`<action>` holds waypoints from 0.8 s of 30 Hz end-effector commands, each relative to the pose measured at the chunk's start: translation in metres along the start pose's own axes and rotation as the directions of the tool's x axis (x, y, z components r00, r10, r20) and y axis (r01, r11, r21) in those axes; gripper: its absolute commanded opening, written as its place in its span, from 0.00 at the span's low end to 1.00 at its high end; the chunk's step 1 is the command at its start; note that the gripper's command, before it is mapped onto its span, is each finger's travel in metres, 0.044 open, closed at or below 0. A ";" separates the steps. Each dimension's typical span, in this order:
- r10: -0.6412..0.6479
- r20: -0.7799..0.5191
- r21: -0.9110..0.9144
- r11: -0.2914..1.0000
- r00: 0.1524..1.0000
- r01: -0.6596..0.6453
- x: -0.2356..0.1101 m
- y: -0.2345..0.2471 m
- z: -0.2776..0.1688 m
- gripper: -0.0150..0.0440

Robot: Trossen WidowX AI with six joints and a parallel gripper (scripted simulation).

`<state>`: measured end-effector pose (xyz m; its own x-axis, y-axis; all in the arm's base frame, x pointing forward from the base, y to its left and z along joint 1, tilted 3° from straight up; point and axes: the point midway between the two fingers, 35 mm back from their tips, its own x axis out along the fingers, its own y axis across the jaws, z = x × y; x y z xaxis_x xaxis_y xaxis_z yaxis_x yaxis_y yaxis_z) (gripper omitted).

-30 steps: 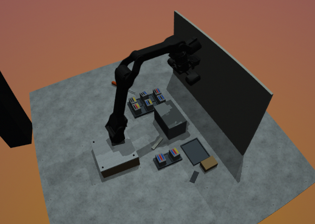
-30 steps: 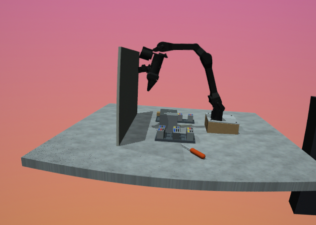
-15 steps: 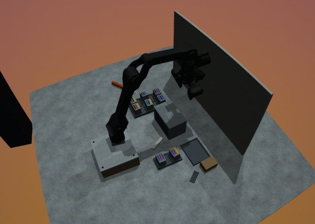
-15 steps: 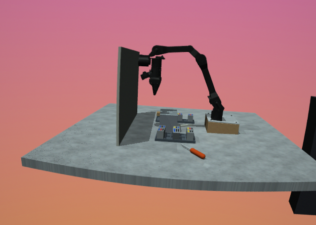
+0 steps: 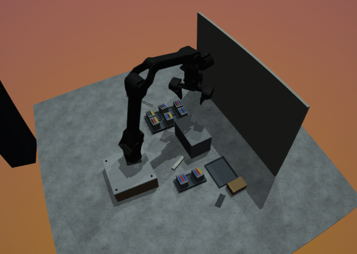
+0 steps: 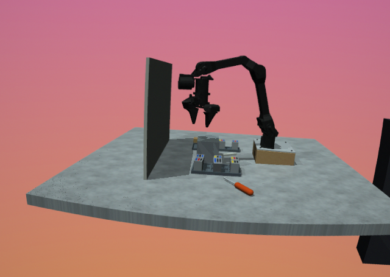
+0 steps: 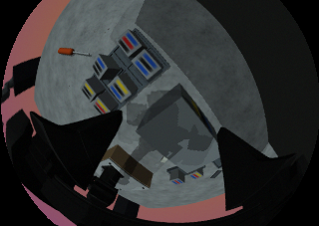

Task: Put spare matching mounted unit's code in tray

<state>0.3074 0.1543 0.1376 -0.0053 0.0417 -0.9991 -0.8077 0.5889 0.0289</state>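
Note:
The mounted unit [image 5: 192, 138] [image 6: 208, 147] [image 7: 169, 121] is a dark grey box in the middle of the table. Its printed code shows only in part, at a steep slant, in the wrist view. Behind it a rack holds several small spares [image 5: 165, 114] [image 6: 216, 162] [image 7: 120, 73] with coloured stripes on top. A second rack with two spares [image 5: 190, 177] [image 7: 189, 176] lies in front of the unit. The flat dark tray [image 5: 221, 172] lies beside that rack. My gripper [image 5: 191, 97] [image 6: 200, 122] [image 7: 171, 124] is open and empty. It points down, high above the far rack and the unit.
A tall dark wall panel [image 5: 245, 86] [image 6: 157, 117] stands close beside the gripper. An orange-handled screwdriver [image 6: 241, 187] [image 7: 67, 51], a pale strip [image 5: 177, 162], a brown block [image 5: 236, 185] and a small dark plate [image 5: 220, 200] lie on the table. The arm stands on a pedestal [image 5: 131, 185].

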 end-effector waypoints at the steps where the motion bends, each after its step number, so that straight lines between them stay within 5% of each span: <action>1: 0.005 0.004 -0.341 0.940 1.000 -0.003 0.015 0.047 -0.003 1.00; 6: 0.013 0.002 -0.680 0.733 1.000 -0.008 0.034 0.097 -0.015 1.00; 11: 0.013 0.001 -0.691 0.723 1.000 -0.008 0.035 0.099 -0.016 1.00; 17: 0.014 0.001 -0.691 0.723 1.000 -0.009 0.073 0.104 -0.017 0.76; 24: 0.014 0.001 -0.691 0.723 1.000 -0.009 0.075 0.106 -0.017 0.76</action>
<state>0.2115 0.2045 0.0648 -0.0212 0.0448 -0.9988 -0.9909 -0.1341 0.0151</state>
